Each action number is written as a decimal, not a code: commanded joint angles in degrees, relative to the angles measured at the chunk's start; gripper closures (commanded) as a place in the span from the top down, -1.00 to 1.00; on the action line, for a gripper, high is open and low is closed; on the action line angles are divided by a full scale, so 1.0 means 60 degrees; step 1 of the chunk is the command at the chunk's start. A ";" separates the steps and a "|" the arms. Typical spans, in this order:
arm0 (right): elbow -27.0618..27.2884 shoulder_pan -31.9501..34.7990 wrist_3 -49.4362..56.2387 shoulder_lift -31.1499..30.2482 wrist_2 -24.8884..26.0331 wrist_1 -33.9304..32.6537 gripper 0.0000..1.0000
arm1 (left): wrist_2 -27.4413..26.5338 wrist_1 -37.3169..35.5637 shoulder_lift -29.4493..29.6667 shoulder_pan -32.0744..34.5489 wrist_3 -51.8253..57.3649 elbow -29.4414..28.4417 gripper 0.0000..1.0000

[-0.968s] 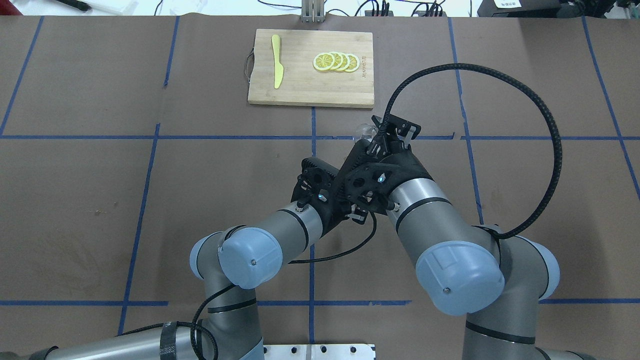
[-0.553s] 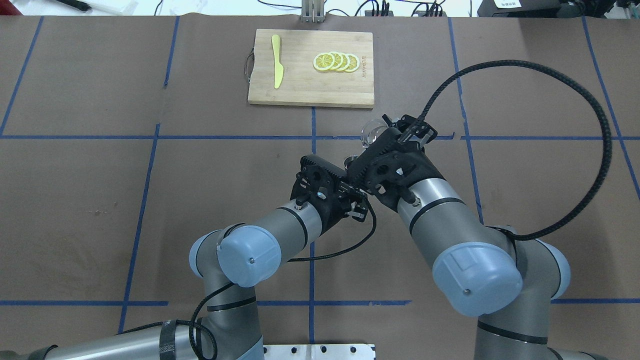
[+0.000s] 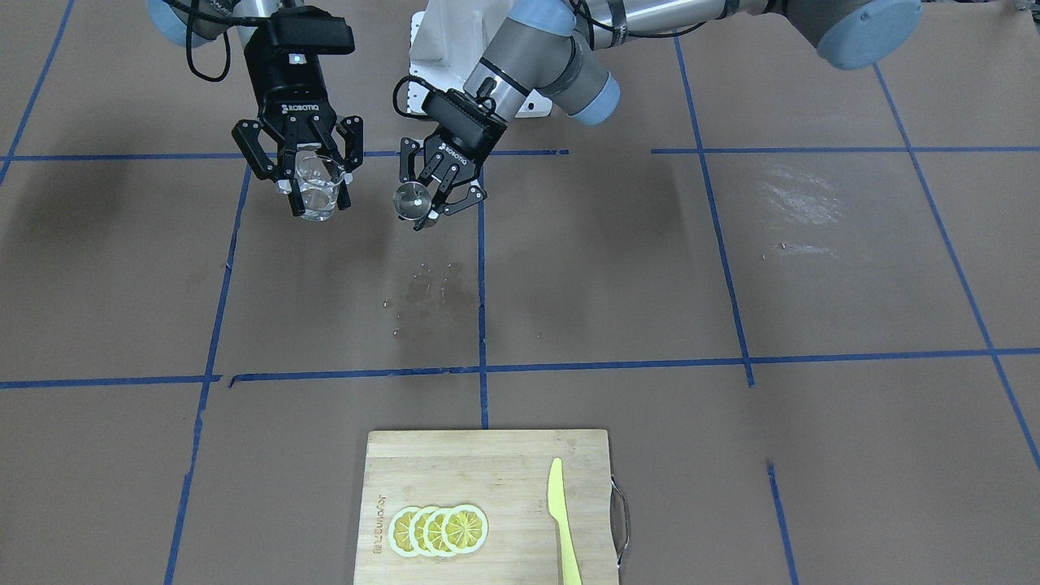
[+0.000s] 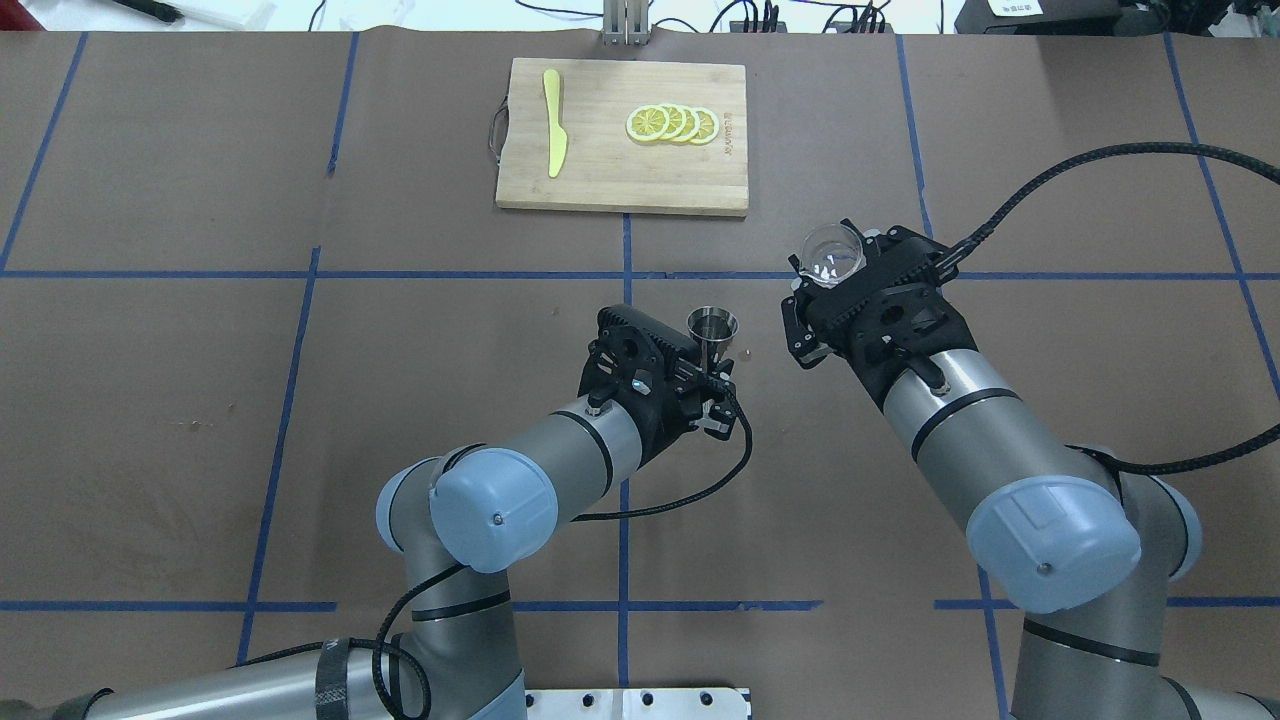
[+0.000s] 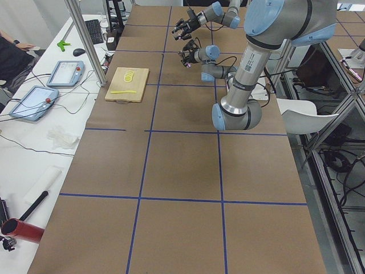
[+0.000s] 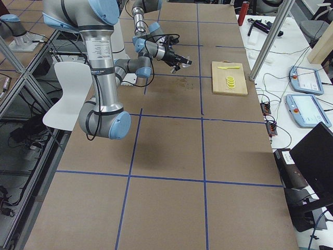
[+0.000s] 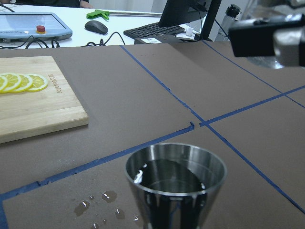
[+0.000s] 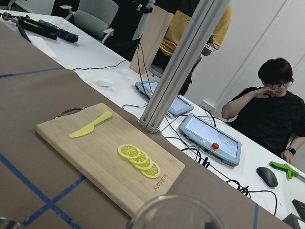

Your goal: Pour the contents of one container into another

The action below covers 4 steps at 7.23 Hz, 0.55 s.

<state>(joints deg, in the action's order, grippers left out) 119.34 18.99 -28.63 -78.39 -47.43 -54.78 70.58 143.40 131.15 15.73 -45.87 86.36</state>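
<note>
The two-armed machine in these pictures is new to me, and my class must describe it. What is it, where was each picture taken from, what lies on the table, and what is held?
It is a robot with two jointed arms at a table covered in brown paper. One camera looks down from behind it, one faces it, two watch from the table's ends, and one rides on each wrist. The left arm has its jaws shut on a grey steel hourglass-shaped jigger, which seems to hold liquid. The right arm has its jaws shut on a small clear drinking glass. On the table lie a wooden cutting board with lemon slices and a yellow knife, plus spilled drops.
</note>
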 commanded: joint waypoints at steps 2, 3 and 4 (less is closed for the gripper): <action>-0.0275 0.0043 -0.2827 -0.1326 0.0053 0.2175 -1.00 | 0.0000 -0.0009 -0.0119 0.0103 -0.0133 0.0355 -1.00; -0.0349 0.0159 -0.3207 -0.1595 0.0068 0.2433 -1.00 | -0.0029 -0.0023 -0.0410 0.0147 -0.0424 0.0691 -1.00; -0.0480 0.0262 -0.3864 -0.1626 0.0039 0.2436 -1.00 | -0.0102 -0.0023 -0.0993 0.0234 -0.1007 0.1130 -1.00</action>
<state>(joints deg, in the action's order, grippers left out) 117.34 19.86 -47.47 -86.86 -47.12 -41.68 70.35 143.30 128.47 16.60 -48.66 90.32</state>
